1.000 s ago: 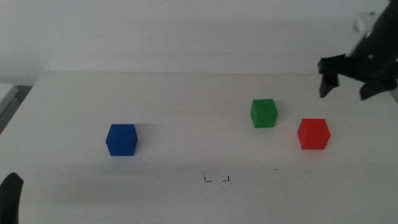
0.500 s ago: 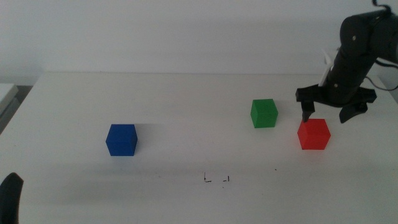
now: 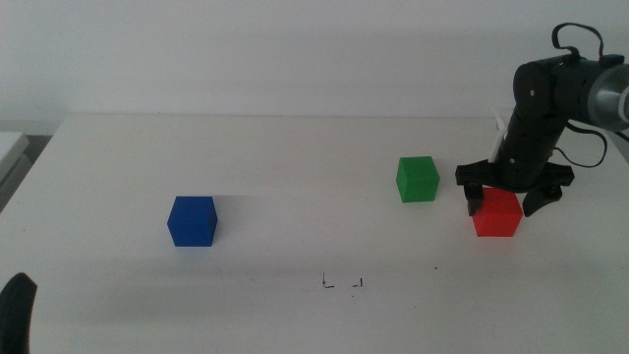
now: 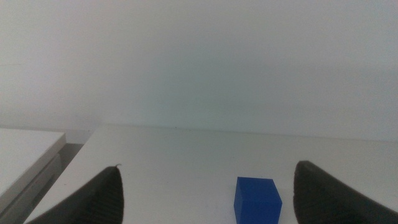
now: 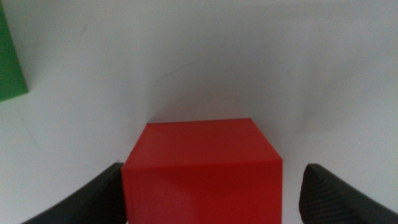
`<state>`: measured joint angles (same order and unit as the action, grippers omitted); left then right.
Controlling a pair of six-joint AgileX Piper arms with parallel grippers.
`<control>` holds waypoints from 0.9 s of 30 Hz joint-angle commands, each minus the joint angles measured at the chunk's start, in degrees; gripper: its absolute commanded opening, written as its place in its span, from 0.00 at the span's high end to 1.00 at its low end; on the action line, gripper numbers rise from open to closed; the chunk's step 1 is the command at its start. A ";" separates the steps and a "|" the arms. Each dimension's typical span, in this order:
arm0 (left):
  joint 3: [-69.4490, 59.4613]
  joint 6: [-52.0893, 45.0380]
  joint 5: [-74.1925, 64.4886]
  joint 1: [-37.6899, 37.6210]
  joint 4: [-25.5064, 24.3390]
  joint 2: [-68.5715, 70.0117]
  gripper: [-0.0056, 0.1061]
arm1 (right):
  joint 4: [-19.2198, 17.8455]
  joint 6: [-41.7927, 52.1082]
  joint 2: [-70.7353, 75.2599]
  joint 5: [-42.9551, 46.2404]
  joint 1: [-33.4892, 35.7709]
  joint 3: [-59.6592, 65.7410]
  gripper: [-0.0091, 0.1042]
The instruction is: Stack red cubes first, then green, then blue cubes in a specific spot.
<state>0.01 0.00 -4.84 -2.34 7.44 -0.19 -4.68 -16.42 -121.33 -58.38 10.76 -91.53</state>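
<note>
While the left gripper (image 3: pixel 18 313) is waiting raised at the near left corner of the white tabletop (image 3: pixel 295 167), showing only a dark tip in the middle view, the right gripper (image 3: pixel 513 200) is working over the small matte bright-red cube (image 3: pixel 496 213) on the right side of the table. Its two dark jaws are standing wide apart, one on each side of the red cube, with the black arm (image 3: pixel 539 108) reaching down from the upper right. In the right wrist view the red cube (image 5: pixel 202 171) is sitting squarely between the jaws, with a gap showing only on the right side, so the jaws are not pressing on it; the cube is resting flat on the table.

The small matte green cube (image 3: pixel 418 179) is lying just beside the red one, toward the table's middle and a little farther back; its edge (image 5: pixel 11 56) is showing in the right wrist view. The small matte deep-blue cube (image 3: pixel 192 220) is sitting well apart on the left half of the table, and the left wrist view is showing it (image 4: pixel 257 199) ahead, between the left gripper's widely spread jaws, not touching them.

The two tiny black L-shaped corner marks (image 3: pixel 343 284) are lying near the front centre of the table, with nothing standing on them. A lone black speck (image 3: pixel 436 266) is showing to their right.
</note>
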 commanded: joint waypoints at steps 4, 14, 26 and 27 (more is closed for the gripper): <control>-0.01 0.00 0.85 0.01 -0.06 0.19 0.11 | -0.53 -0.08 -0.29 1.21 0.08 -0.49 0.18; -0.01 0.00 0.85 0.01 -0.06 0.19 0.11 | 1.15 -0.08 -0.33 1.46 0.68 -0.49 0.43; -0.01 0.00 0.85 0.01 -0.06 0.19 0.11 | -4.54 -3.54 4.33 -3.96 3.72 -0.73 0.86; -0.01 0.00 0.85 0.01 -0.06 0.19 0.11 | -5.01 -4.94 5.45 -5.12 4.68 -0.94 0.86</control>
<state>0.01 0.00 -4.84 -2.34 7.44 -0.19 -8.47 -19.54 -118.40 -61.78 14.12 -91.66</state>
